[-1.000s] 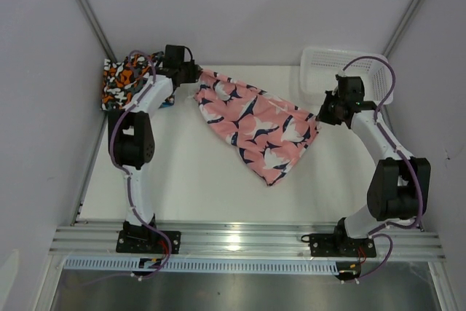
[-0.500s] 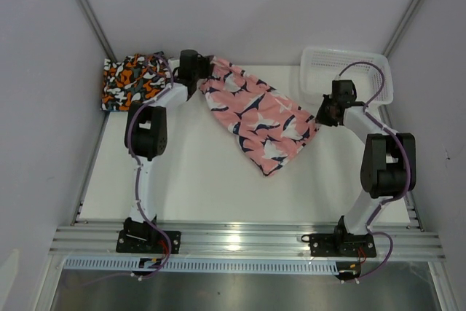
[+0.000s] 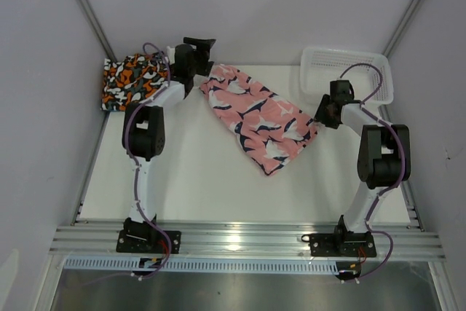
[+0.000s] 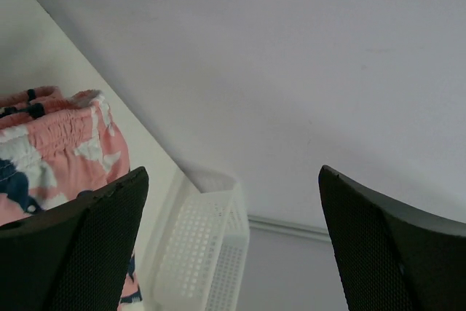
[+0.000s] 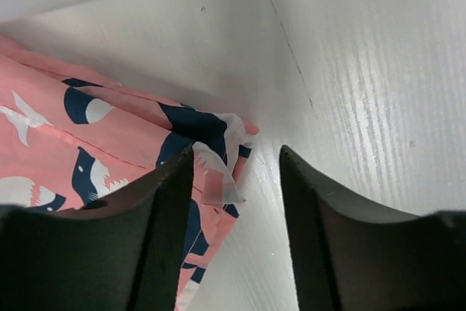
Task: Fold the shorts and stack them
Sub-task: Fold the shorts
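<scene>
The pink-navy-white shorts [image 3: 258,118] lie spread diagonally on the white table, waistband at the back left, hem toward the front right. My left gripper [image 3: 198,43] hovers over the waistband end, jaws wide open and empty; in its wrist view [image 4: 231,171] the gathered waistband [image 4: 58,136] shows lower left. My right gripper [image 3: 320,116] sits low at the shorts' right corner. Its jaws [image 5: 237,152] stand apart, with a loose corner of the pink shorts [image 5: 87,136] lying between them against the left finger. The orange-black-white camouflage shorts [image 3: 131,81] lie folded at the back left.
A white mesh basket [image 3: 349,63] stands at the back right corner, also seen in the left wrist view [image 4: 211,253]. Grey walls enclose the table on three sides. An aluminium rail [image 3: 240,238] runs along the near edge.
Both grippers opened and let go of the pink shorts. The left gripper swung right and toward the back wall; the right arm drew in. The shorts settled flat.
</scene>
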Action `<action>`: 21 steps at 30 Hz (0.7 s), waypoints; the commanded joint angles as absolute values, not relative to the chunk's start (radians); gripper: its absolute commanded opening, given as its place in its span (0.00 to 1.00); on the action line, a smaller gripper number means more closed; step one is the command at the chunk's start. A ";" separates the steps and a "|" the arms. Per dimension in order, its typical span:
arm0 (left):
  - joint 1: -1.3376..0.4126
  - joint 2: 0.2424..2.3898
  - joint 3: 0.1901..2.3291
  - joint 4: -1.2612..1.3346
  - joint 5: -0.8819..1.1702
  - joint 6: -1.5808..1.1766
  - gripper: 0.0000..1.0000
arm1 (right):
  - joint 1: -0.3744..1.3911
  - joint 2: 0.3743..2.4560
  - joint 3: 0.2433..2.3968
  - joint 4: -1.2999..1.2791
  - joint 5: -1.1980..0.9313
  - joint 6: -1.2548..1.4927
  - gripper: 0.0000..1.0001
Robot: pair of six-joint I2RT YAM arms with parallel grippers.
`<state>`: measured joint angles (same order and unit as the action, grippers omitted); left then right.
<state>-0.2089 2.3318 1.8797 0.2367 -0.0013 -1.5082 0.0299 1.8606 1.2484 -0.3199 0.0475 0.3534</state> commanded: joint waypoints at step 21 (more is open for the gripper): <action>-0.117 1.999 1.542 -0.017 0.327 -0.842 0.99 | 0.153 1.376 0.919 -0.197 -0.245 0.546 0.78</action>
<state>-0.1131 1.9713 1.5448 -0.0257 0.2436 -0.9283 0.1097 1.4250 0.9546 -0.3000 -0.1879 0.4732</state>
